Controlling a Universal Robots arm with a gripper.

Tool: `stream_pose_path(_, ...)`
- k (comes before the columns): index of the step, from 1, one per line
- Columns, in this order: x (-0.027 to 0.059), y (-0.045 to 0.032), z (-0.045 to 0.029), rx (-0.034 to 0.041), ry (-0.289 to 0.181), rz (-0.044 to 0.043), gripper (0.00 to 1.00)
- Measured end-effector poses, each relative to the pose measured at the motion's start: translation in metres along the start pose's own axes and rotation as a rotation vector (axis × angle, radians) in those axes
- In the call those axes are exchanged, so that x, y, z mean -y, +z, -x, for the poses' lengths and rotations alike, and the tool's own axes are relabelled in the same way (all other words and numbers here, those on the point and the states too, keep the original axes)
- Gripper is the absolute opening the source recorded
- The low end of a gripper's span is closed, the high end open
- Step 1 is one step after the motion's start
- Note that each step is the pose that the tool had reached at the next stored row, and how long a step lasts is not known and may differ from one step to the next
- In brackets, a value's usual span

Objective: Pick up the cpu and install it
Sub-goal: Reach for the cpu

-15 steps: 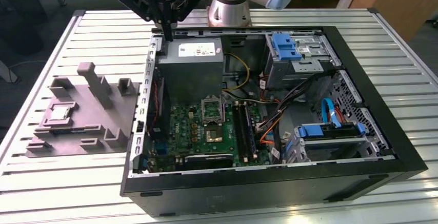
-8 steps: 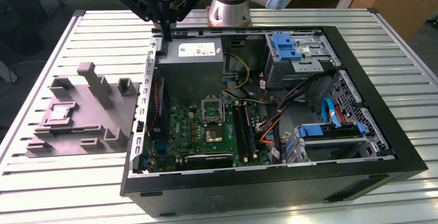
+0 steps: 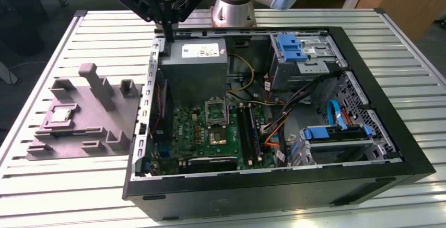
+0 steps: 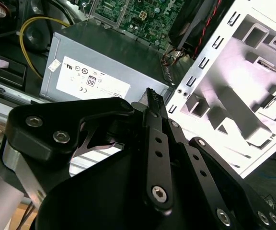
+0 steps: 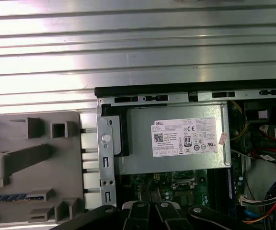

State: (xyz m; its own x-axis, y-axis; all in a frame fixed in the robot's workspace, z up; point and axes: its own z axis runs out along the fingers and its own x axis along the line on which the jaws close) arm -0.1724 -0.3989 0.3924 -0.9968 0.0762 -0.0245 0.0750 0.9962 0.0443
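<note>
Exterior view: the claw (image 3: 169, 35) hangs over the far rim of the open computer case (image 3: 279, 189), above the corner by the power supply (image 3: 198, 56), toward the exterior view's left. Its fingers run down to one narrow dark tip. They look pressed together with nothing between them, though the angle is poor.

The cpu (image 3: 61, 115) lies on the grey moulded tray (image 3: 97, 131). The tray sits on the slatted table (image 3: 70, 186), just beside the case on the exterior view's left. The chip is well apart from the claw. It lies flat in a shallow recess with its pale metal top up. It is square, so it has no long axis, and its edges run in line with the tray's edges.

The motherboard (image 3: 202, 134) lies on the case floor, with the socket (image 3: 216, 110) near the power supply.

First wrist view: this looks down on the power supply's labelled face (image 5: 176, 143). The tray's raised blocks (image 5: 32, 158) lie alongside the case wall, with a blue strip (image 5: 13, 196) in one slot.

Second wrist view: the claw's black linkage is seen close up (image 4: 150, 93), with its tip over the power supply's edge (image 4: 95, 76). A yellow cable (image 4: 32, 24) loops beyond.
</note>
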Motion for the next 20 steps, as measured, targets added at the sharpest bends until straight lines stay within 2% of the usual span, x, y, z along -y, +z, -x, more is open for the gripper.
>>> stream_pose_path(20, 0.0006, 0.0001, -0.0075, 0.0000, 0.000, 0.0001, 0.11)
